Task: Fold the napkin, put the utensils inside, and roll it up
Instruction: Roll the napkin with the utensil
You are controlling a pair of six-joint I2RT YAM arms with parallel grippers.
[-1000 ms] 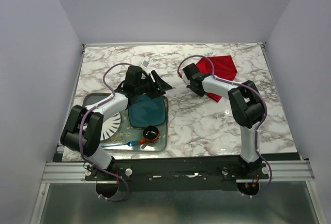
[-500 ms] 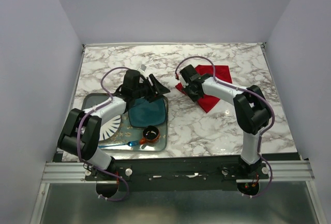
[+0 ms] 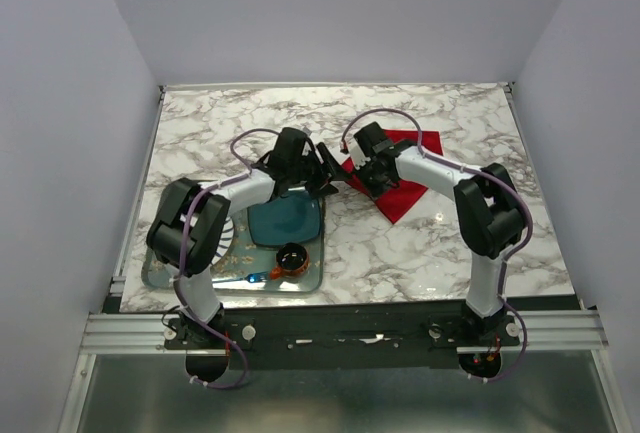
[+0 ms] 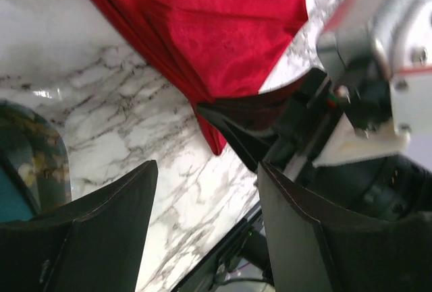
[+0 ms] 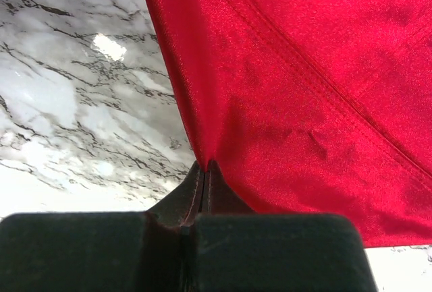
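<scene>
The red napkin (image 3: 408, 171) lies folded on the marble table, right of centre. My right gripper (image 3: 357, 166) is shut on its left corner; in the right wrist view the shut gripper (image 5: 206, 170) pinches the red cloth (image 5: 304, 90). My left gripper (image 3: 330, 175) is open and empty, just left of that same corner. In the left wrist view the left gripper (image 4: 206, 228) stands over bare marble, with the napkin (image 4: 216, 29) and the right gripper's dark fingers (image 4: 260, 133) just ahead. The fork does not show in any view.
A metal tray (image 3: 165, 258) at the near left holds a teal plate (image 3: 285, 218), a white striped plate (image 3: 215, 241), a brown cup (image 3: 292, 256) and a blue plastic utensil (image 3: 235, 279). The teal plate's edge (image 4: 20, 170) shows in the left wrist view.
My left arm has swung right from above the tray to the napkin's left corner. My right gripper has kept its hold and pulled the napkin a little left and nearer.
</scene>
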